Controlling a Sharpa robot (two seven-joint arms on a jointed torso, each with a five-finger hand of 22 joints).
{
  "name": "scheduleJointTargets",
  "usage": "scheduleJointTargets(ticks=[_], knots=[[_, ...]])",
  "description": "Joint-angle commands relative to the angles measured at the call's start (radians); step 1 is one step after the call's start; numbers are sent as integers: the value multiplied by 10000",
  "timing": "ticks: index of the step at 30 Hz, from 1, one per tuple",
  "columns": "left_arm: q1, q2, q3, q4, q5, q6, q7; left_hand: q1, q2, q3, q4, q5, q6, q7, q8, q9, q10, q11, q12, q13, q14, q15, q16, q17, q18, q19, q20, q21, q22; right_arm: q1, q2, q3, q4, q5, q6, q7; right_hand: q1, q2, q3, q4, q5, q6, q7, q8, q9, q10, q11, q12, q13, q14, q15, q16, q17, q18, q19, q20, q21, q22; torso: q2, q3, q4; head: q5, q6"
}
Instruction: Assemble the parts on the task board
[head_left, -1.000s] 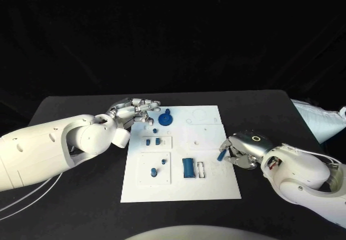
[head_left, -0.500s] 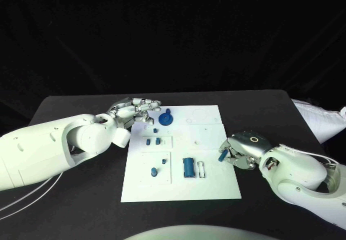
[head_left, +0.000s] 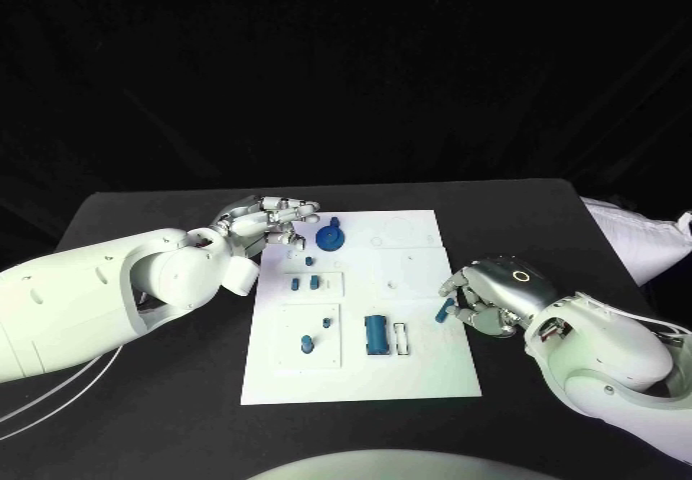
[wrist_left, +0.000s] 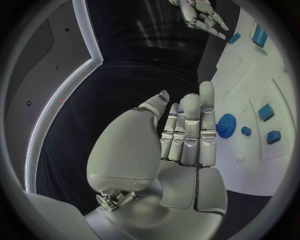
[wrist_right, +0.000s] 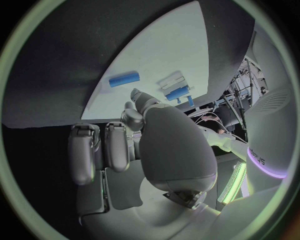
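head view: small blue part (head_left: 444, 311) just beside right hand (head_left: 495, 296) fingers (head_left: 459, 287); grip unclear; left hand (head_left: 268, 220) fingers spread, empty.

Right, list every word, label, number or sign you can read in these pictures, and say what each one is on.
Grey lettering on the white arm casing beside the purple light strip in the right wrist view: blurred, cannot be read.
Faint dark marks on the task board, near its front edge and beside its small sockets: too small to read.
No text on the blue parts.
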Motion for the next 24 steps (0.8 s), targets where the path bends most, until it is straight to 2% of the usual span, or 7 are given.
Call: scheduleJointTargets(ticks=[1,4,6,8,11,17,24], knots=[[-2,-6,5,23,-54,204,17,63,32,-11,-22,1,-59,14,65,-10,-47,-6,17,14,-96,1,67,-9,193,-4,49,-60,-17,-33,-68,2,138,327,-365,-693,-360,-33,-29,220,115,119,82,66,-11,-54,98,-94,-66,581,126,-11,111,-143,51,84,21,1173,1,-1,-17,-15,13],[-3,0,5,27,-57,225,-1,63,32,-11,-22,1,-59,14,65,-10,-47,-6,17,14,-96,1,67,-9,193,-4,49,-60,-17,-54,-96,2,223,781,-251,-1473,-1686,-147,-511,1109,314,300,147,143,-9,-181,161,-545,-381,526,307,-202,-110,-113,-49,208,-77,1033,-3,-7,-1,-42,33],[-3,8,5,32,-62,245,-14,63,32,-11,-22,1,-59,14,65,-10,-47,-6,17,14,-96,1,67,-9,193,-4,49,-60,-17,-67,-88,2,244,1020,-183,-1891,-2489,-230,-1042,1602,406,409,71,217,3,-242,105,-757,-532,492,354,-313,-223,-88,-99,305,-133,959,-5,-10,13,-69,37],[-3,15,5,32,-70,258,-23,79,36,-12,-30,1,-62,15,69,-11,-53,-6,24,14,-111,1,51,-48,193,-3,49,-63,-19,-79,-74,1,255,1256,-137,-2256,-3039,-136,-1619,1643,532,500,17,296,25,-266,78,-847,-600,484,341,-364,-265,-71,-126,320,-169,915,-4,-14,25,-79,39],[-3,18,5,30,-77,261,-32,79,36,-12,-30,1,-62,15,69,-11,-53,-6,24,14,-111,1,51,-48,193,-3,49,-63,-19,-88,-60,1,239,1609,-68,-2621,-3433,206,-2515,1654,1151,579,-35,412,78,-313,28,-1018,-720,473,303,-471,-355,-49,-173,281,-238,829,-6,-13,33,-87,49],[-3,11,5,42,-86,270,-53,79,36,-12,-30,1,-62,15,69,-11,-53,-6,24,14,-111,1,51,-48,193,-3,49,-63,-19,-93,10,0,157,2328,-187,-2945,-3646,439,-3185,1658,911,720,-94,564,176,-380,-9,-1261,-882,450,273,-612,-483,-1,-292,260,-380,643,1,-19,22,-63,62],[-3,1,4,62,-97,270,-72,79,36,-12,-30,1,-62,15,69,-11,-53,-6,24,14,-111,1,51,-48,193,-3,49,-63,-19,-91,139,-1,51,2718,-115,-3075,-3486,652,-3423,1643,968,779,-130,647,244,-356,-41,-1262,-886,444,249,-676,-529,15,-330,239,-436,578,3,-22,24,-71,67]])
